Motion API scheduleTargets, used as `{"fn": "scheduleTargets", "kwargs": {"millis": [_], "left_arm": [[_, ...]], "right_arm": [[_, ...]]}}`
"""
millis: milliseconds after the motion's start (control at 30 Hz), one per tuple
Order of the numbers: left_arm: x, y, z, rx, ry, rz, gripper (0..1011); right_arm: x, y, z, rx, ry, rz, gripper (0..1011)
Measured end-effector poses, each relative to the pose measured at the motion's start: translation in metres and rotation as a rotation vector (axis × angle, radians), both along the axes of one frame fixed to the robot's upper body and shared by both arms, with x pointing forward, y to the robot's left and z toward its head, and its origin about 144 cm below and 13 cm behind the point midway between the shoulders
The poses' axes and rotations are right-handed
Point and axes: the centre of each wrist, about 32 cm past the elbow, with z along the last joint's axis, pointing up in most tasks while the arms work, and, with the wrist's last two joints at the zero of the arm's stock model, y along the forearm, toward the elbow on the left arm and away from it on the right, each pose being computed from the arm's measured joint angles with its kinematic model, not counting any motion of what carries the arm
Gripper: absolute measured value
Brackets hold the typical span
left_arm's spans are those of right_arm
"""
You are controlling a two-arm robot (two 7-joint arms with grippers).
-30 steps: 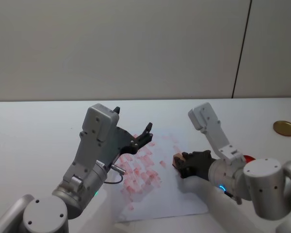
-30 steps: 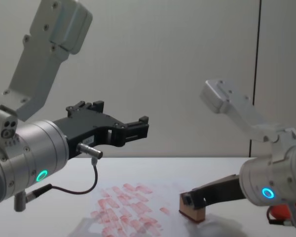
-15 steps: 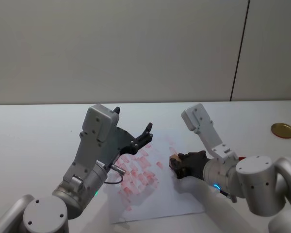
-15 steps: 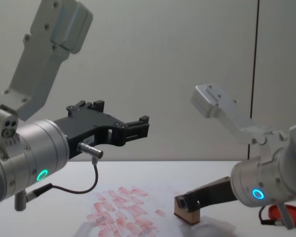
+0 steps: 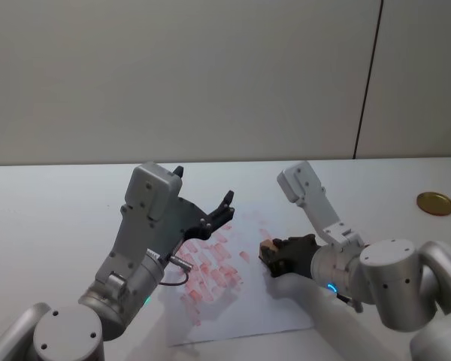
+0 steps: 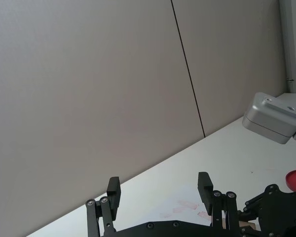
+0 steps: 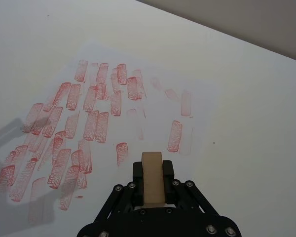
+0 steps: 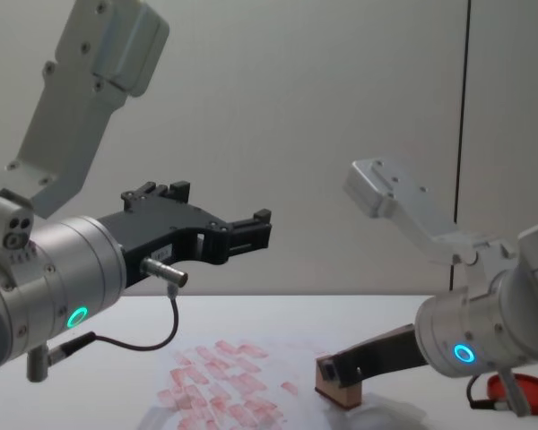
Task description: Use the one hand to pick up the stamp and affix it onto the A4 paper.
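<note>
Right arm: reaching forward and down over the sheet. The right claw [image 5: 271,254] is closed on the stamp [image 5: 267,246], its black fingers [image 7: 168,174] pressed against both long sides of the pale wooden block [image 7: 152,178]. In the chest view the stamp [image 8: 337,388] hangs upright at the claw [image 8: 338,371] tip with its darker base facing down. The base is at or just above the paper [image 8: 217,387]; I cannot confirm contact.

Position: the stamp is over the right-hand part of the paper [image 5: 244,302], to the right of the dense cluster of red prints [image 5: 208,265]. From the right wrist camera the block sits just beside two single prints, with the main cluster [image 7: 71,136] spread across the paper [image 7: 158,106] beyond.

Left arm: held raised above the left side of the sheet, well apart from it. The left claw [image 5: 204,186] is spread wide and holds nothing; both of its fingers [image 6: 205,180] are visible, well separated, in its own wrist view [image 6: 159,183], and it points forward in the chest view [image 8: 242,229].

Other items: a red ink pad [image 8: 531,391] lies on the white surface [image 5: 45,203] near the right arm, and a gold disc [image 5: 434,201] sits far right.
</note>
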Motion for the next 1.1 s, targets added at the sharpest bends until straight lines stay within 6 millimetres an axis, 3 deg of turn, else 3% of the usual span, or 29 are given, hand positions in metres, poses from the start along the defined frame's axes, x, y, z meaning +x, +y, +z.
{"fn": "scheduleTargets", "kwargs": {"millis": [633,1100], "left_arm": [[0.000,0.000,0.000,0.000,0.000,0.000,993],[0.000,0.000,0.000,0.000,0.000,0.000,993]], "right_arm": [[-0.009,-0.008,0.011,0.031,-0.066,-0.018,213],[-0.032,-0.035,0.048,0.092,-0.238,-0.100,213]]}}
